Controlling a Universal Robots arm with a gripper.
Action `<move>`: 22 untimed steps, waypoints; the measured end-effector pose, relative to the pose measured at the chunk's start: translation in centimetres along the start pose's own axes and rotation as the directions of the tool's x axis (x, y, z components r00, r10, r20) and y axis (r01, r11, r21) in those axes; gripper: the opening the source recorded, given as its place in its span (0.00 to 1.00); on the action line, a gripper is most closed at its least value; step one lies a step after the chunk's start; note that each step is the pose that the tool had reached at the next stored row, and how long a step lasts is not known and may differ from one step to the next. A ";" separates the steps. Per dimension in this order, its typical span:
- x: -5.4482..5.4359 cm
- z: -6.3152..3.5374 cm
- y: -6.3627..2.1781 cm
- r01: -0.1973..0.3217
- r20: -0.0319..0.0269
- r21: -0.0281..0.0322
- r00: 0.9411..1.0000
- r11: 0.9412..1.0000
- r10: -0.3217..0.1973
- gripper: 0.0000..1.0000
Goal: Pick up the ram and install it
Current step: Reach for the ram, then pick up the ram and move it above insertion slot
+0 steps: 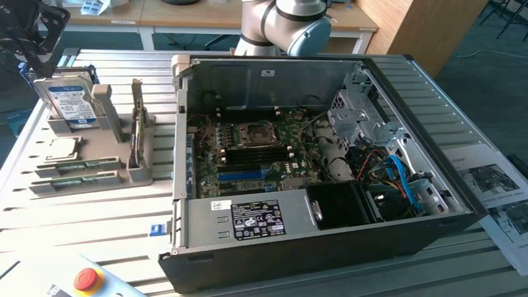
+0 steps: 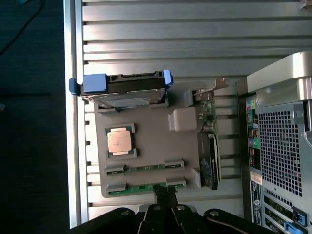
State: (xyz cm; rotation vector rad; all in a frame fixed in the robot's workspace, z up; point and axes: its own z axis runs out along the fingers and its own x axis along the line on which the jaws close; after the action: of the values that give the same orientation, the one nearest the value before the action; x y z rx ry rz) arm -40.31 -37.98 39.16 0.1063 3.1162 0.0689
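Gripper (image 2: 165, 192) shut; abv ram (image 2: 144, 187) (2 sticks) on tray (image 2: 151, 141).

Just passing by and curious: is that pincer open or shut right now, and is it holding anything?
Pincer: closed, holding nothing, hanging above the tray where the ram lies.

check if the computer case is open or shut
Open: the computer case lies with its side panel off, so the motherboard inside shows from above.
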 end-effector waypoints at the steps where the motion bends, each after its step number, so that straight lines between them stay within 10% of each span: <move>1: 0.1 -0.01 0.00 0.000 0.000 0.000 1.000 1.000 0.000 0.11; 22: 0.3 0.02 0.44 0.000 0.000 0.000 1.000 1.000 0.000 0.11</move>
State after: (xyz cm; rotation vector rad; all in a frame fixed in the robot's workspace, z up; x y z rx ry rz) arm -40.63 -37.52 39.14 0.1063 3.1162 0.0689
